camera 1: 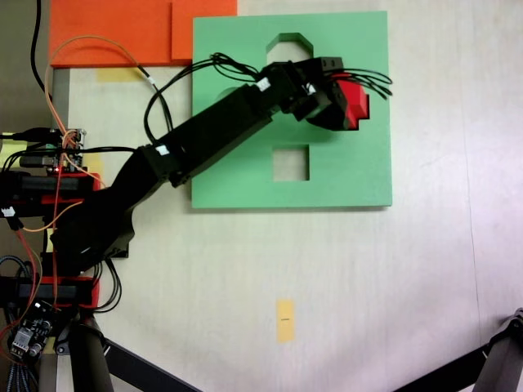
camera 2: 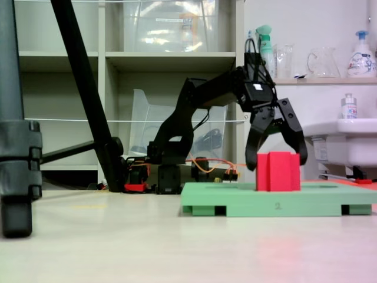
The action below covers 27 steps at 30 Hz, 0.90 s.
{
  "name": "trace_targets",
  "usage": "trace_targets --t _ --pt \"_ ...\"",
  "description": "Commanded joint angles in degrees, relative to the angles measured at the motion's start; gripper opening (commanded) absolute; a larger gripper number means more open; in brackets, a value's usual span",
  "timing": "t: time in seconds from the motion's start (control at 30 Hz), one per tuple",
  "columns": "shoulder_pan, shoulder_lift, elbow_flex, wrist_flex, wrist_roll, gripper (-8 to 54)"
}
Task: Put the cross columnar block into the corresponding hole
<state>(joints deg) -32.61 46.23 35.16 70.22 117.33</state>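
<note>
- In the low side-on fixed view the claw point(camera 2: 275, 160) hangs spread wide over the cross columnar block point(camera 2: 277, 171), one finger tip at each side of the block's upper part and not pressing on it; the claw holds nothing.
- The red block stands upright on the green foam board point(camera 2: 235, 201), most of its height above the board's top face. Whether its foot is already seated in the corresponding hole cannot be told; that hole lies hidden under block and claw in both fixed views.
- From above, the block point(camera 1: 355, 102) peeps out to the right of the claw point(camera 1: 331, 106), on the board's right half, up and to the right of the square cutout point(camera 1: 291, 163) and down and to the right of the octagonal cutout point(camera 1: 288, 47).
- The step looks like seating or letting go of the block. To do it well, the arm should keep the plus outline square with the cutout and press straight down, since foam can jam if tilted.
- If the block is home, lifting straight up with fingers wide would avoid dragging it over.
- The board rests on the pale counter point(camera 1: 327, 286), right against the orange foam sheets point(camera 1: 122, 33).
</note>
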Motion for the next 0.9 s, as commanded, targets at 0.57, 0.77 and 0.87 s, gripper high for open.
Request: trace_targets --t 0.57,0.77,0.87 --pt "20.0 43.7 -1.6 21.0 -50.9 48.7" --pt "31.3 61.6 35.3 -1.0 -70.8 38.0" --pt "34.0 72.1 67.4 -34.8 -79.9 34.2"
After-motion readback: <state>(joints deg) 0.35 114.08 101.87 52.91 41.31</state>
